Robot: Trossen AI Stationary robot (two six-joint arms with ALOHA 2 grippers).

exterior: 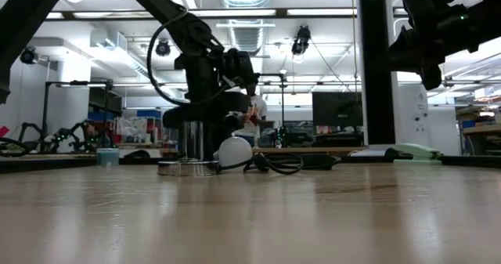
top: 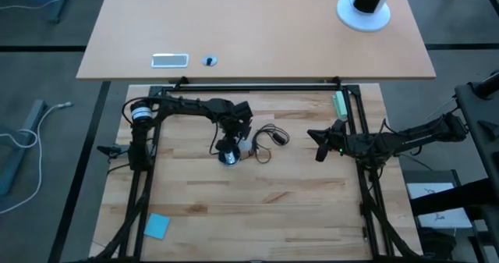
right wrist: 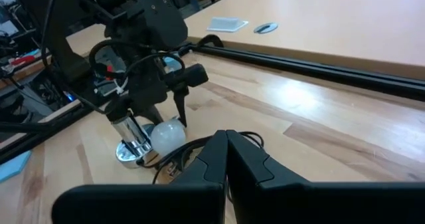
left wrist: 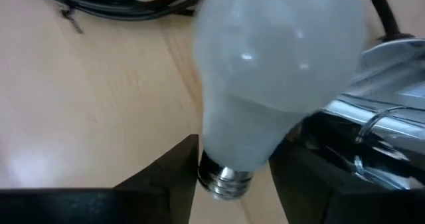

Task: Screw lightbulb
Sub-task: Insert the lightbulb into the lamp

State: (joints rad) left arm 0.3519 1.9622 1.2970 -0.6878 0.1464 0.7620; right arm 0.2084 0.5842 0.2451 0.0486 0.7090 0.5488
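The white frosted lightbulb is at the table's middle, next to the chrome socket, which stands upright on its round disc. The socket's black cord lies coiled to the right. My left gripper comes down from above and is closing on the bulb. In the low view the bulb's round end is low by the table. My right gripper is shut and empty, held above the table to the right of the cord. My left gripper is closing on the bulb's narrow neck, just above the silvery screw base, with its two fingers. The fingers point down. The round end sticks out to one side of the fingers. I cannot tell whether the round end touches the table.
A blue pad lies near the table's near left corner. A green object sits at the far right by the frame. The far table holds a white flat piece, a small blue round cap and a white stand base.
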